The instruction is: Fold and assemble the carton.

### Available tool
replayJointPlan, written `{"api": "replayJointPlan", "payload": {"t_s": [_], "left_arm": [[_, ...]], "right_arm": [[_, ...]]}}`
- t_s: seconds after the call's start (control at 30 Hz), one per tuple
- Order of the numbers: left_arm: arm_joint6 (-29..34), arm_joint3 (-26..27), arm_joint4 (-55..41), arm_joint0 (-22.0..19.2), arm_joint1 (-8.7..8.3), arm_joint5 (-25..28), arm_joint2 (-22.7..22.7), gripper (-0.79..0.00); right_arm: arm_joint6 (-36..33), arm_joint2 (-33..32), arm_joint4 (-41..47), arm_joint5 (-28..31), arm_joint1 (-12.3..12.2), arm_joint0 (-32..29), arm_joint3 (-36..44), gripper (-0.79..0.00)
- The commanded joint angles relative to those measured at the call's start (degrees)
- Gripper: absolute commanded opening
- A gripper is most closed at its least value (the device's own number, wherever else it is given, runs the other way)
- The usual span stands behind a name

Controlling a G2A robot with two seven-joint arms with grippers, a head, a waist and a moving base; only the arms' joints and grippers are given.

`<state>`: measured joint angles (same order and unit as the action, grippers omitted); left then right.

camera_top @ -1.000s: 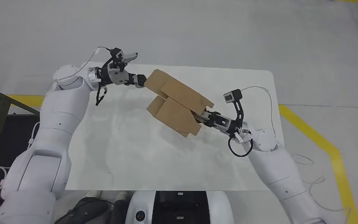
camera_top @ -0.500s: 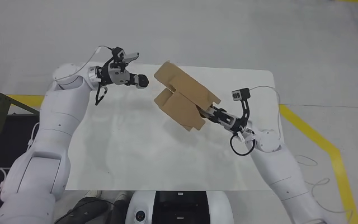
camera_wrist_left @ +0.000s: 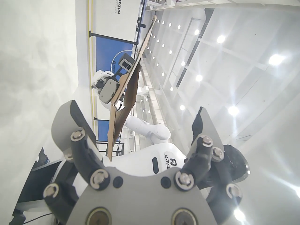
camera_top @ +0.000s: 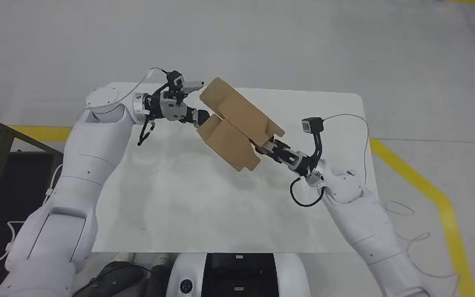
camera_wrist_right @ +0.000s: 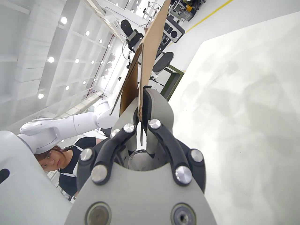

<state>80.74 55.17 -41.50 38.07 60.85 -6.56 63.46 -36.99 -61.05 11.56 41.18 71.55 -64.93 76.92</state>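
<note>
Our right gripper (camera_top: 261,151) is clamping the brown corrugated cardboard carton (camera_top: 236,128) by its lower right edge, just right of the middle of the top view. In the right wrist view we are seeing that gripper (camera_wrist_right: 141,105) with both fingers (camera_wrist_right: 161,108) pressed onto the thin board edge, and the carton (camera_wrist_right: 153,45) is rising away from them edge-on.

We are seeing the carton partly folded. In the top view it is stretching from the upper middle of the frame down toward the centre, with one long panel overlapping a shorter one below it. It appears to be hanging tilted above the white rectangular table (camera_top: 163,200) rather than lying on it.

Our left gripper (camera_top: 199,117) is sitting at the carton's upper left end, left of centre in the upper part of the top view. In the left wrist view this gripper (camera_wrist_left: 136,115) is standing wide apart, its two fingers (camera_wrist_left: 70,118) spread and pinching nothing. The carton (camera_wrist_left: 130,87) is showing there as two thin panels slightly parted, and its near edge is reaching down between the spread fingers, closer to one of them. We cannot tell whether it is touching that finger.

Grey floor (camera_top: 297,37) with a yellow line (camera_top: 415,172) is surrounding the table.
</note>
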Motion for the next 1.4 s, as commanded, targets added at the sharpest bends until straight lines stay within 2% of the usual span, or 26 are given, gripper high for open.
{"api": "replayJointPlan", "payload": {"t_s": [0.0,0.37,0.9,1.17,1.37], "left_arm": [[-0.3,0.0,-0.2,-0.1,0.11,-0.7,-0.3,0.0],[0.2,0.0,-0.2,-1.0,0.46,-3.2,-1.4,0.0],[0.7,-0.4,-0.9,-1.6,0.63,-4.7,-1.6,0.0],[2.0,-0.7,0.4,-1.1,0.36,-4.9,-1.6,0.0],[3.4,0.6,1.7,-0.5,0.02,-5.1,-1.7,0.0]], "right_arm": [[0.7,0.2,-0.8,0.3,0.1,0.0,0.0,-0.785],[6.7,-0.1,-5.9,1.3,0.4,-0.4,-0.2,-0.785],[8.5,1.0,-10.8,1.2,0.6,-0.3,0.0,-0.785],[11.3,-1.0,-7.7,-0.3,0.6,-0.4,-0.5,-0.785],[14.2,-1.7,-11.1,-2.0,0.7,0.6,-0.7,-0.785]]}}
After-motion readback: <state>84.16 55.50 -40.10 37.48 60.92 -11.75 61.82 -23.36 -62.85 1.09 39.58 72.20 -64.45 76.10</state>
